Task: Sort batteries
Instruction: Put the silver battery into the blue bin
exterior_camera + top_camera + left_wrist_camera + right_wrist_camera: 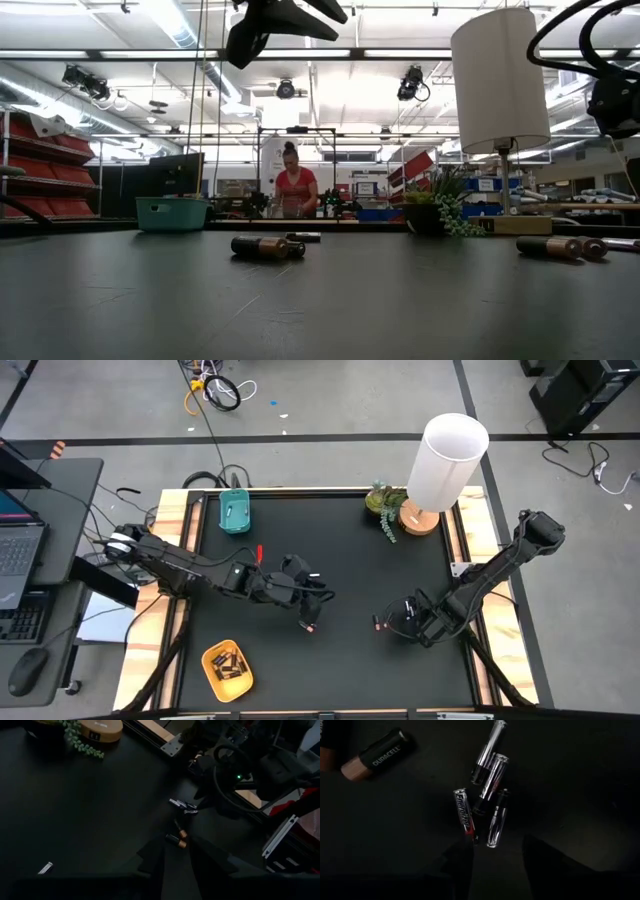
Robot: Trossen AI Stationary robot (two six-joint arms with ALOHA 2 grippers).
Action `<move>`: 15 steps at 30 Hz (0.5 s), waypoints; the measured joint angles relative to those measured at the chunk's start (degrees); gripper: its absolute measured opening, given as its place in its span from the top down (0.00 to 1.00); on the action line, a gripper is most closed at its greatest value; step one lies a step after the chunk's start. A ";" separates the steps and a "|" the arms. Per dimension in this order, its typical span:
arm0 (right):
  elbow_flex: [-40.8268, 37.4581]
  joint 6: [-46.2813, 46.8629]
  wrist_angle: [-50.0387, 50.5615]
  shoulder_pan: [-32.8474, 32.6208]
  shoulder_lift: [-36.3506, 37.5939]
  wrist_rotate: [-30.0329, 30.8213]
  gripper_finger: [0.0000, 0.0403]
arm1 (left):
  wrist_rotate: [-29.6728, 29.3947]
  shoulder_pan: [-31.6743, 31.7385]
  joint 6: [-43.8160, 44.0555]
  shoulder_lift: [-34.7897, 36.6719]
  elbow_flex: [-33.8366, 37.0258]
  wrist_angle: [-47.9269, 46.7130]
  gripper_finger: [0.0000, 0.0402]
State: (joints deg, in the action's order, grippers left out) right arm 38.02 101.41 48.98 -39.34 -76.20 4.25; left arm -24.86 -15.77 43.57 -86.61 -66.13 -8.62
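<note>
Several slim silvery-and-black batteries (pixel 490 785) lie in a loose cluster on the black table, with a copper-ended dark battery (pixel 375 755) beside them. My right gripper (pixel 492 860) points down just above this cluster, open, touching none of them. My left gripper (pixel 175 862) hangs over the table's middle (pixel 310 622), open and empty, slanting toward two copper-ended batteries (pixel 176 841) and the silvery ones (pixel 178 804). One more silvery battery (pixel 45 867) lies apart. The yellow oval tray (pixel 214 682) holds several dark batteries. The teal tray (pixel 236 512) stands at the far left.
A white-shaded lamp (pixel 445 460) on a wooden base and a small potted plant (pixel 385 505) stand at the far right. My right arm (pixel 480 580) reaches in from the right edge. A person (pixel 295 190) stands far behind the table.
</note>
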 joint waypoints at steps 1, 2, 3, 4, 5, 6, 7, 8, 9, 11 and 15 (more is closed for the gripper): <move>0.00 -0.02 0.12 0.19 0.00 0.01 0.62 | 0.00 0.00 0.00 0.00 0.00 0.00 0.74; 0.00 -0.12 0.27 0.45 0.00 0.01 0.63 | 0.00 0.00 -0.01 0.00 0.00 0.00 0.74; 0.00 -0.60 0.36 0.81 0.00 0.03 0.63 | 0.00 0.00 -0.08 0.00 0.00 0.00 0.74; -0.02 -0.97 0.29 1.24 -0.02 0.05 0.64 | 0.00 0.00 -0.38 0.00 0.00 0.00 0.74; -0.20 -1.43 -0.03 1.75 -0.02 0.04 0.64 | 0.00 0.00 -0.99 -0.02 0.00 0.00 0.74; -0.45 -2.16 -0.23 2.27 -0.02 0.01 0.64 | 0.00 0.00 -1.35 -0.02 -0.02 0.00 0.74; -0.82 -2.60 -0.36 2.74 -0.02 -0.10 0.65 | 0.00 0.00 -1.48 -0.02 -0.02 0.02 0.74; -1.27 -3.10 -0.59 3.23 -0.02 -0.51 0.65 | 0.02 0.00 -1.51 -0.02 -0.02 0.01 0.74; -1.72 -3.71 -1.09 3.60 -0.02 -0.93 0.65 | 0.02 0.00 -1.53 -0.02 -0.02 0.00 0.74; -2.64 -4.14 -3.27 4.02 -0.02 -2.06 0.65 | 0.21 0.00 -1.55 -0.02 -0.02 -0.01 0.74; -4.14 -3.23 -5.48 3.96 -0.01 -2.40 0.65 | 0.46 0.00 -1.55 -0.02 -0.04 -0.22 0.74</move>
State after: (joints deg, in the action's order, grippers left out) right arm 33.88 98.18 43.50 -35.38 -76.22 1.85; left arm -24.40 -15.77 42.02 -86.63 -66.17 -8.84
